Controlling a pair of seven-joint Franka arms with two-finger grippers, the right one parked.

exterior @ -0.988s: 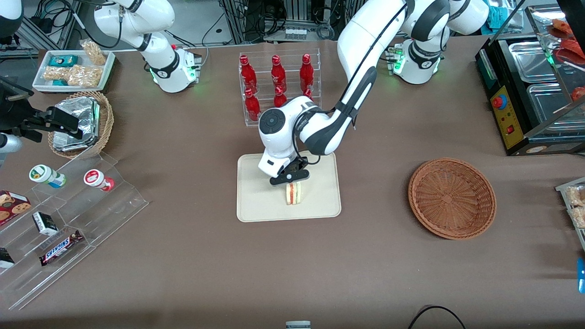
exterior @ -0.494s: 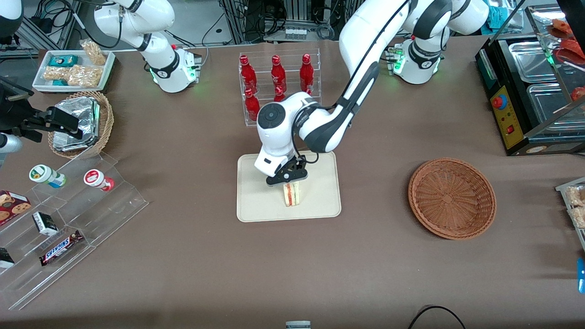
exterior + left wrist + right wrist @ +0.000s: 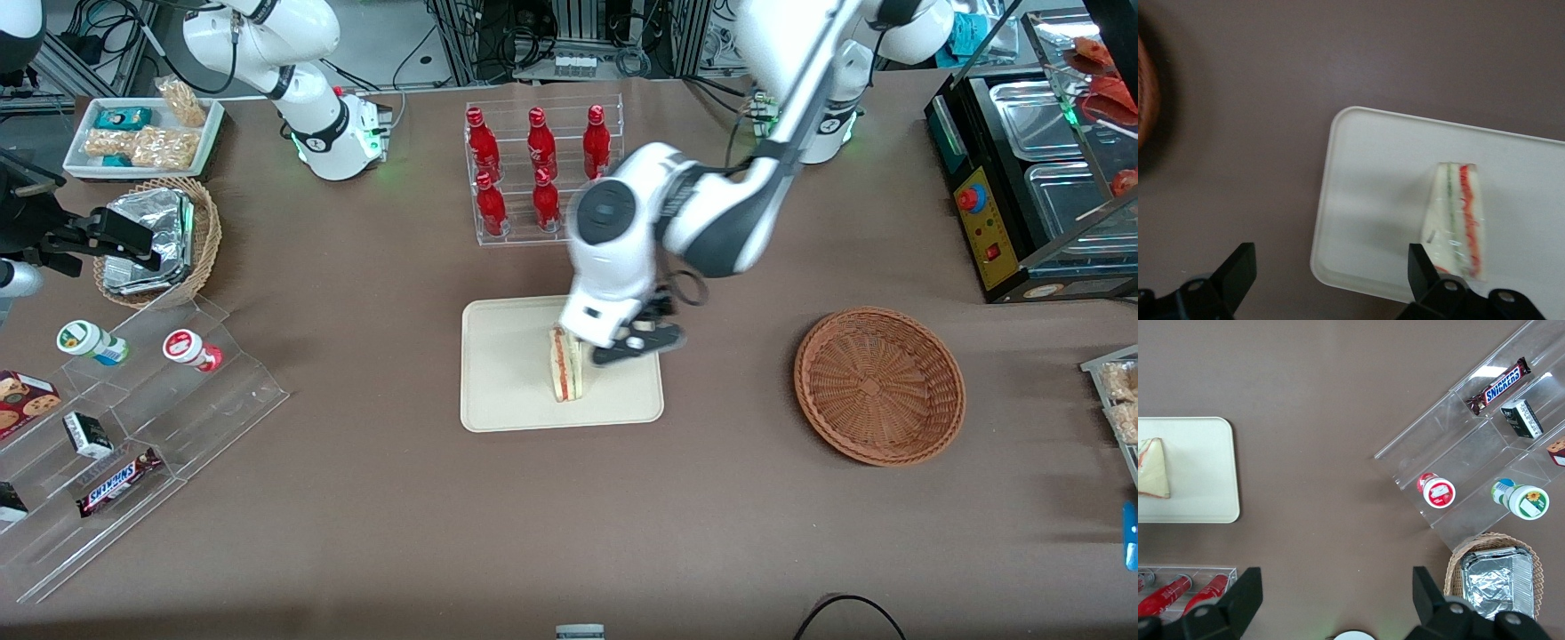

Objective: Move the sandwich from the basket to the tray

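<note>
The sandwich (image 3: pixel 564 364), a pale wedge with red and green filling, stands on its edge on the cream tray (image 3: pixel 507 378). Nothing touches it. My left gripper (image 3: pixel 637 343) hangs open above the tray's edge, on the side toward the wicker basket (image 3: pixel 878 385), a short way off the sandwich. The left wrist view shows the two black fingertips (image 3: pixel 1237 265) wide apart with nothing between them. In that view the gripper (image 3: pixel 1331 273) hovers over the tray's corner (image 3: pixel 1338 267), the sandwich (image 3: pixel 1455 217) lies beside one finger, and the basket's rim (image 3: pixel 1145 93) is at the frame's edge. The basket holds nothing.
A clear rack of red bottles (image 3: pixel 538 169) stands farther from the camera than the tray. Toward the parked arm's end are a stepped acrylic shelf of snacks (image 3: pixel 124 418), a tan basket of foil packets (image 3: pixel 160 238) and a white snack tray (image 3: pixel 142 133). A food warmer (image 3: pixel 1040 178) sits toward the working arm's end.
The gripper has let go of the sandwich, opened, risen and swung sideways toward the basket. The sandwich stays standing on the tray where it was.
</note>
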